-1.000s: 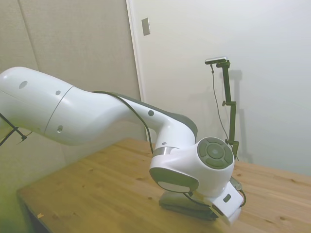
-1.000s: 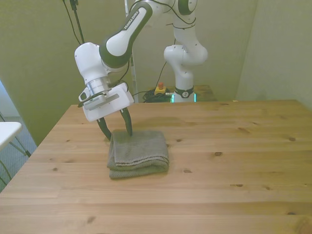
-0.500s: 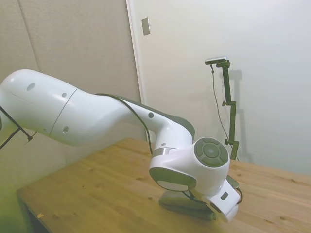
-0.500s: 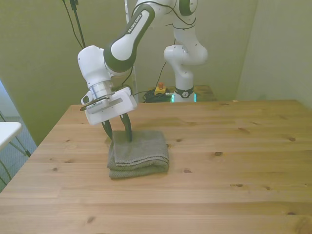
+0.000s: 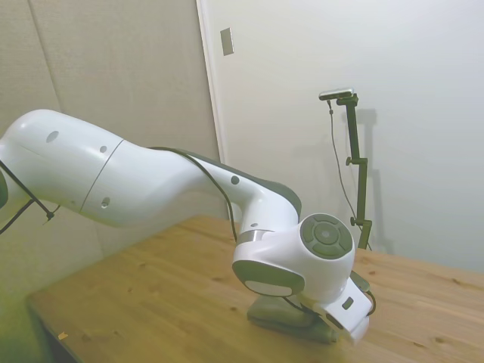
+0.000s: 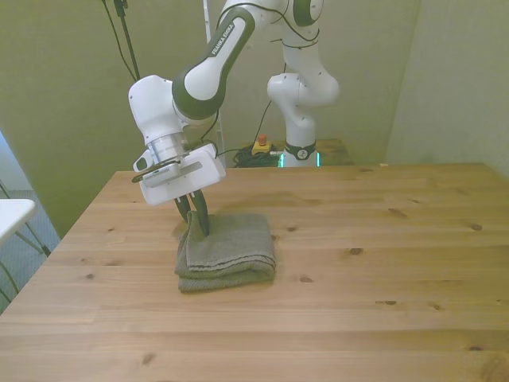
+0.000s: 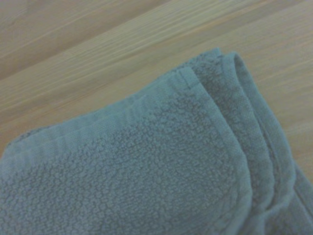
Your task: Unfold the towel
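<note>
A folded grey-green towel (image 6: 227, 251) lies on the wooden tabletop (image 6: 358, 302), and the gripper (image 6: 196, 228), fingers nearly closed, pinches its far corner toward the front view's left, the towel's bulk lying nearer the camera.

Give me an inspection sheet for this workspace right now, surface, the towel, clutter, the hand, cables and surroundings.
Surface: wooden table, bare planks with knots.
Job's things: grey-green towel, folded in layers, lying flat toward the front view's left; stacked edges show at one corner.
Clutter: nothing seen on the table.
Hand: hand down at the towel's back left corner in the front view, fingers nearly together on the cloth; its body shows in the side view.
Cables: black cable along the arm; more cables behind the table.
Surroundings: plain walls, a red button beside the robot base.
</note>
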You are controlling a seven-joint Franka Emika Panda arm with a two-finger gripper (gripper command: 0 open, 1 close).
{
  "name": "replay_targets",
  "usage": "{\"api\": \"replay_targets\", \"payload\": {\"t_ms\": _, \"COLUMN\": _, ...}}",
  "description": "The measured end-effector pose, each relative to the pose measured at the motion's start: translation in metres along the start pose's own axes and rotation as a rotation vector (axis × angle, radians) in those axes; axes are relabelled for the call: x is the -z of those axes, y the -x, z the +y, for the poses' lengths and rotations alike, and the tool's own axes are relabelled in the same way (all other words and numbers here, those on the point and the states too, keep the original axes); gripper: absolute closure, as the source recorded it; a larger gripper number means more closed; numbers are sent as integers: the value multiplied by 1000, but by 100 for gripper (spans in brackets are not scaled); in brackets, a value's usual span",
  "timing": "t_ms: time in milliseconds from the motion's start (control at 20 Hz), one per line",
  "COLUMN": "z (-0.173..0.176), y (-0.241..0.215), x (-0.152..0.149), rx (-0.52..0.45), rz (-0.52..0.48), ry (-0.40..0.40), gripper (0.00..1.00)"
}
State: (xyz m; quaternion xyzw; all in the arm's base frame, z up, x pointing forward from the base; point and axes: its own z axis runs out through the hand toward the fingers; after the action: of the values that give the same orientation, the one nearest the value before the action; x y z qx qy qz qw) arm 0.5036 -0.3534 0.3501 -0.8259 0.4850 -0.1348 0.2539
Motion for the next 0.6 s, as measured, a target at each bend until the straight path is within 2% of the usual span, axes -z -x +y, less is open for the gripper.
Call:
{"api": "replay_targets", "payload": {"t_ms": 300, "z": -13, "y": 4, "x": 7, "rx": 7, "rz": 6, "ry": -7, "gripper": 100}}
{"api": "replay_targets", "payload": {"t_ms": 600, "z": -69, "y": 25, "x": 26, "rx": 16, "rz": 72, "ry": 15, "gripper": 100}}
